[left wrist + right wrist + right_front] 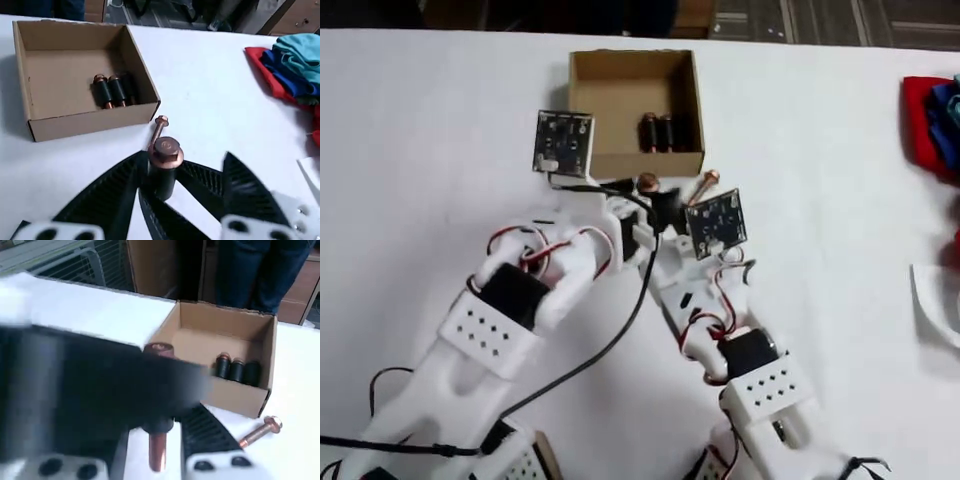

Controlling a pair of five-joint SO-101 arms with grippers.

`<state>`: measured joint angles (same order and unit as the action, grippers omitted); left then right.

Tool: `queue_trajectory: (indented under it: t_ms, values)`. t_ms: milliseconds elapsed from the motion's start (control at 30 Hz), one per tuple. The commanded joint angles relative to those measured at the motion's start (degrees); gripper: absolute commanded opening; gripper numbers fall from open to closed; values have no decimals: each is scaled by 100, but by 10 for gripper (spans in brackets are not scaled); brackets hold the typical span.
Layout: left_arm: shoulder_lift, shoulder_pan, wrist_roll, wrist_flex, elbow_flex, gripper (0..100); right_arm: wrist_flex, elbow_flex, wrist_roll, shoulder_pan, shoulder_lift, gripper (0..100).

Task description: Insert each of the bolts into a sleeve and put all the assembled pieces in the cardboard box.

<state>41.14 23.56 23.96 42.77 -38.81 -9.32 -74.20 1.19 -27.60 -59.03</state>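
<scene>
The left gripper (pixel 184 159) is spread wide, one finger touching the sleeve (pixel 162 182). One cardboard box (pixel 582 110) holds three dark pieces (pixel 656 131) side by side. Just before it, one sleeve with a bolt (pixel 166 150) through it is clamped upright by the right gripper (pixel 159 422). One loose bolt (pixel 705 184) lies beside it on the table (pixel 440 120). No writing can be read. A black cable (pixel 620 330) crosses the table; cloths (pixel 932 115) are piled far right.

A: How many boxes?
B: 1 cardboard box (pixel 90 122).
A: What's in it?
B: 3 dark sleeves (pixel 117 90); 2 of them show copper bolt heads (pixel 99 78).
A: And outside it?
B: 1 sleeved bolt (pixel 164 172) and 1 bare bolt (pixel 159 131). That makes 4 sleeves in all.
</scene>
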Motion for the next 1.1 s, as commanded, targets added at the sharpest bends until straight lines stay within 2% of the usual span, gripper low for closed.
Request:
queue_trajectory:
  t_ms: [0,233,367,433,500,567,633,767,867,1067]
  values:
    - [62,-123,-18,668,611,390,-4,53,44,145,-119,23]
    - [70,-1275,-26,1503,1560,338,-4,-97,44,690,-110,23]
    - [70,-2048,-70,2233,1604,334,-4,-149,44,1174,347,22]
    - [9,-2382,-747,2708,1323,334,-22,273,18,1446,998,22]
    - [18,-2655,-1916,2796,655,334,-365,1169,-290,1675,1895,22]
    - [18,-2848,-2927,2462,-136,332,-1112,2462,-457,1771,2967,23]
    - [18,-3015,-3226,1723,-954,332,-2088,4009,-440,1754,4092,23]
    - [18,-3455,-2919,-149,-2334,331,-3960,7367,-440,1534,6202,23]
    - [18,-3754,-2769,-1266,-3002,331,-4998,9811,-431,1393,7556,23]
    - [18,-3780,-2681,-2242,-3697,331,-5780,13837,-431,1174,10105,22]
